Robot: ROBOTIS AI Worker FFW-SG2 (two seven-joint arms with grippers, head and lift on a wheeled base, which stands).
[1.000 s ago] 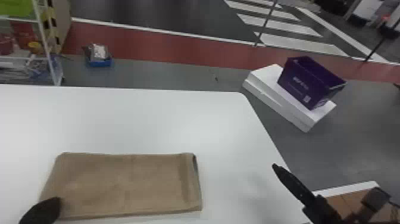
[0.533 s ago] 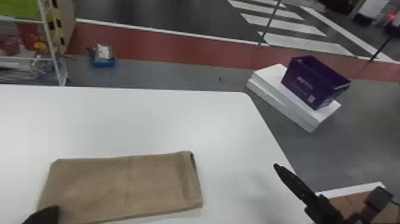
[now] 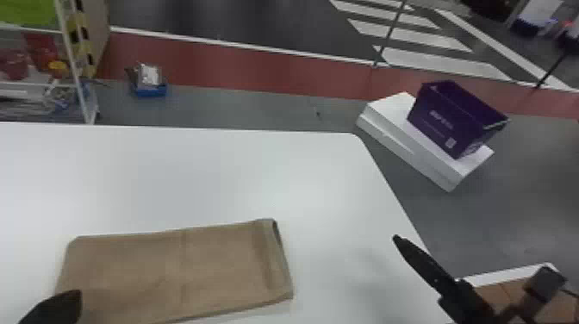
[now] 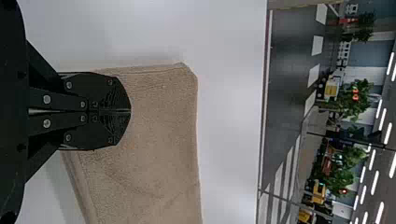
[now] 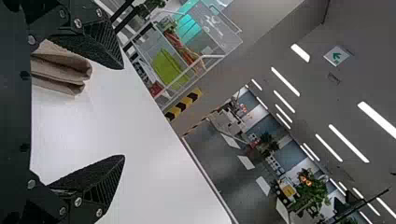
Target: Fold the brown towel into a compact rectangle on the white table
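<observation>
One white surface [image 3: 215, 172] is seen, its right far corner rounded. Beyond its left far edge one white-framed rack [image 3: 70, 56] is seen, with red containers on it. One brown towel [image 3: 215, 267] is laid flat on the near left part of the surface, already folded into a single long rectangle; one crease is shown across its middle, and its stacked layers are shown at its right end. On the floor past the right edge of the surface, one purple box [image 3: 443, 116] is borne, tilted, by one white stack [image 3: 392, 142]. Two grippers are counted. The right gripper [image 3: 469, 258] is held above the near right side of the surface, well apart from the towel, its two fingers spread with nothing between them. The left gripper [image 3: 71, 301] is placed over the left end of the towel, its two fingers pressed together; whether the cloth is touched by them cannot be told. One small blue bin [image 3: 150, 89] is set on the floor beyond the surface. Compared with a second earlier, the towel's left end is brought nearer the robot, so its far edge, nearly level then, is slanted now; its right end is barely shifted.
</observation>
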